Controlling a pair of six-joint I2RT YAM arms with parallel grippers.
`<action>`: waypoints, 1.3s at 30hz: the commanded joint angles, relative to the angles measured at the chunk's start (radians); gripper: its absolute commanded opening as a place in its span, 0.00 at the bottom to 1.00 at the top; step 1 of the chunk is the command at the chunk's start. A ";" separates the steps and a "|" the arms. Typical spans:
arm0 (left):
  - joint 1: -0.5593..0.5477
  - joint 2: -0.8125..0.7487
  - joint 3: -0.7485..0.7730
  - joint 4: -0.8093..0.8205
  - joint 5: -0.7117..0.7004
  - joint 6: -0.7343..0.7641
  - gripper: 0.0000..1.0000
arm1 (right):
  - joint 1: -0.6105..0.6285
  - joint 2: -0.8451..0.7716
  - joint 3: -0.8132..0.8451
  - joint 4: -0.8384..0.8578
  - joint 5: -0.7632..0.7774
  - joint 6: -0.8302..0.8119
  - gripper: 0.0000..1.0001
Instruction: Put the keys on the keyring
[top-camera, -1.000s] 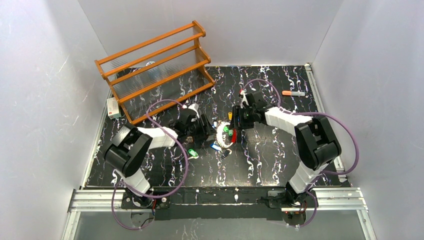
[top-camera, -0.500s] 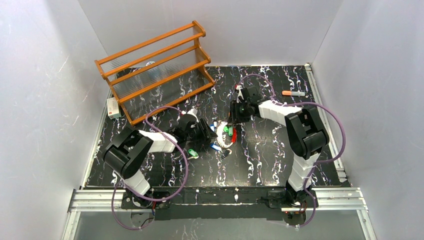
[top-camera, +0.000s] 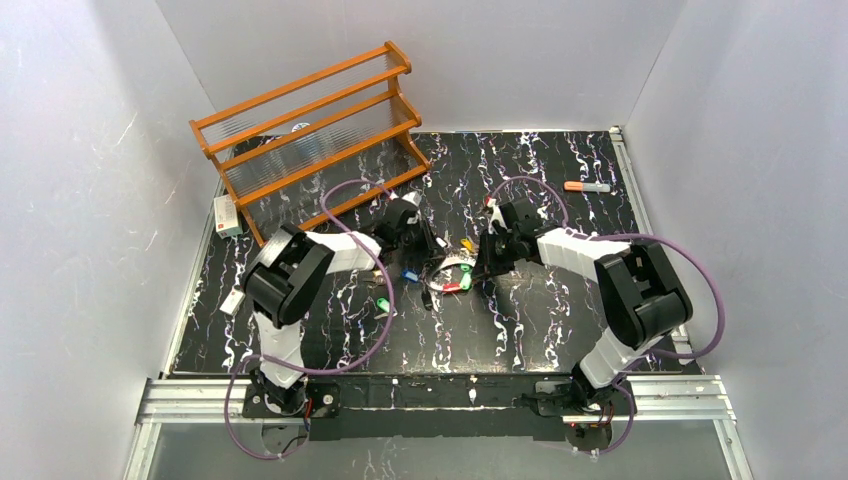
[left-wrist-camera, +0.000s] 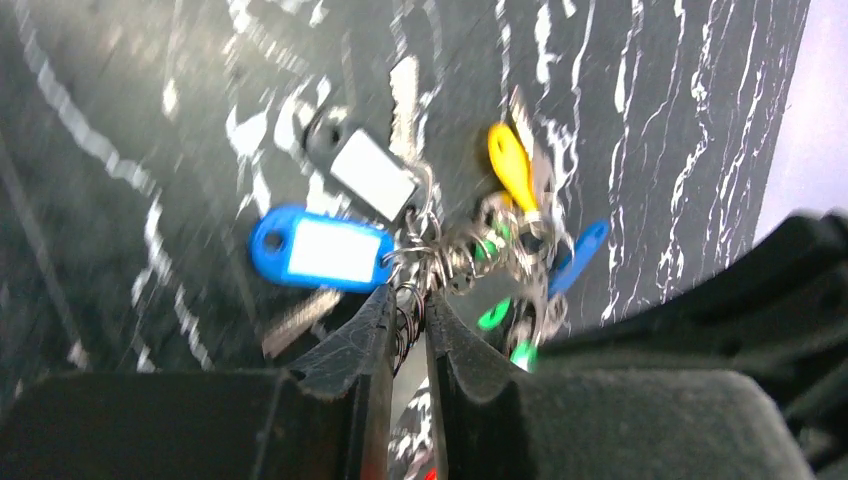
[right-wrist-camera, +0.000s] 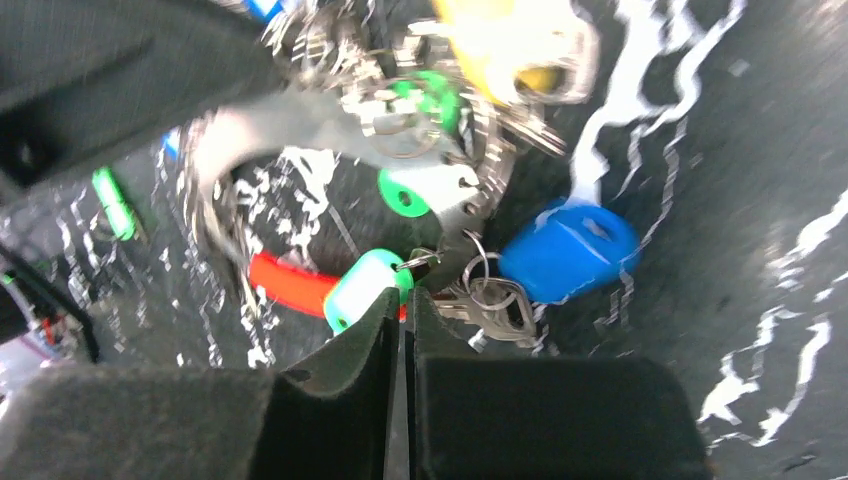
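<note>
The keyring (top-camera: 450, 273) lies between my two grippers at mid table, a pale, silvery ring with a red arc (top-camera: 452, 287) and several small tags. My left gripper (top-camera: 425, 250) is shut on the ring's thin wire (left-wrist-camera: 408, 318). In the left wrist view a blue tag (left-wrist-camera: 320, 250), a white tag (left-wrist-camera: 370, 175), a yellow key (left-wrist-camera: 510, 165) and a blue key (left-wrist-camera: 578, 255) hang off it. My right gripper (top-camera: 483, 262) is shut at the ring beside the red arc (right-wrist-camera: 290, 285). A green tag (right-wrist-camera: 365, 290) and a blue tag (right-wrist-camera: 570, 250) flank its jaws.
A loose green key (top-camera: 383, 304) lies on the table near the left arm. A wooden rack (top-camera: 310, 140) stands at the back left with a small box (top-camera: 227, 215) beside it. An orange-capped marker (top-camera: 588, 186) lies at the back right.
The left gripper has swung farther from the arm bases and to the right. The right gripper has come nearer and closed in. The keyring has turned, and its red arc now faces the near side.
</note>
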 joint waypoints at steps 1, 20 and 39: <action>-0.002 0.087 0.146 -0.150 0.015 0.129 0.12 | 0.030 -0.074 -0.061 -0.032 -0.143 0.063 0.13; -0.002 -0.236 0.007 -0.272 -0.068 0.178 0.51 | -0.084 -0.134 0.070 -0.044 0.001 0.007 0.48; -0.071 -0.348 -0.331 0.007 0.008 -0.027 0.24 | -0.117 0.068 0.079 -0.052 0.024 -0.011 0.37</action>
